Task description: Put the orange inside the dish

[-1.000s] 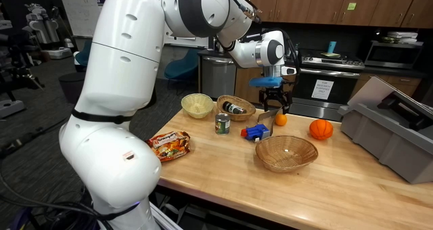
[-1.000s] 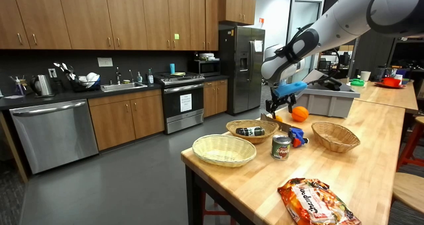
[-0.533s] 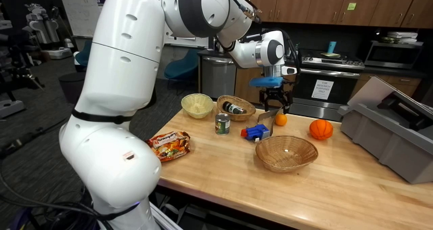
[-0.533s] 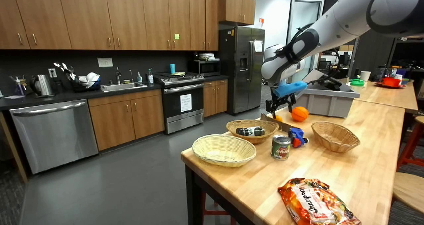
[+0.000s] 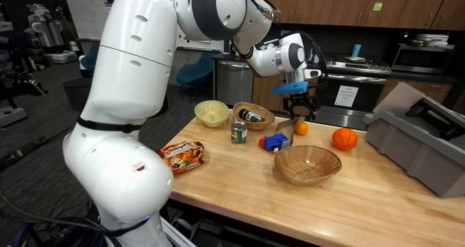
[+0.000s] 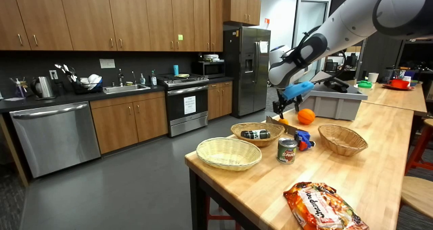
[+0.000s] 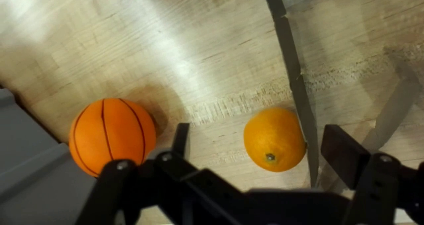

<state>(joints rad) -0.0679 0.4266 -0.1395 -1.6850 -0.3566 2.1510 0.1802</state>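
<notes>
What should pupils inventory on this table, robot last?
orange: one, orange, beside strip
strip: one, grey-brown, beside orange
dish: one, brown, beside toy
toy: one, blue-red, beside dish
can: one, silver-green, beside toy
basket: one, brown, beside can
bottle: one, dark, in basket
bowl: one, pale yellow, beside basket
packet: one, orange, lying apart
bin: one, grey, beside basketball
basketball: one, orange, beside bin
arm: one, white, over table
end effector: one, black, above orange
</notes>
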